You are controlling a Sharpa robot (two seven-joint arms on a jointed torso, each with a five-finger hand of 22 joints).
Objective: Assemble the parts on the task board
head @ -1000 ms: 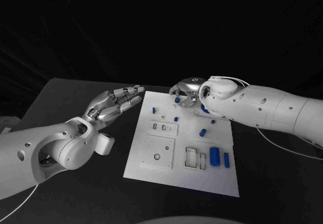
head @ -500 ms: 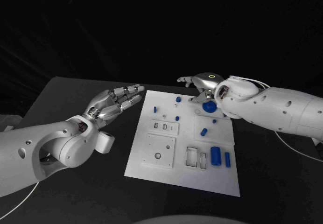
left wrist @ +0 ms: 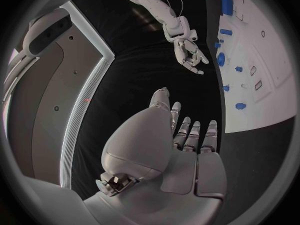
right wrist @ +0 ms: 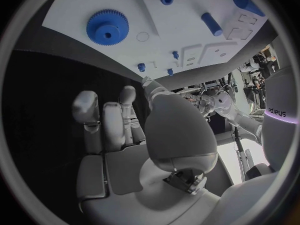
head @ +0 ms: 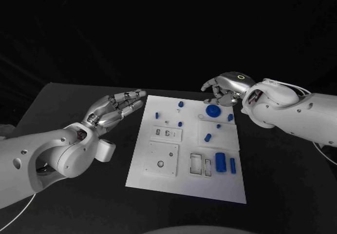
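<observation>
Right hand [head: 226, 87] empty, fingers loosely curled | left hand [head: 112, 108] outstretched, empty

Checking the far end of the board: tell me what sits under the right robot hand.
Beneath the raised right robot hand, a round blue toothed gear lies flat on the white task board, untouched. The robot hand holds nothing. Its palm hides the board's far corner.
</observation>
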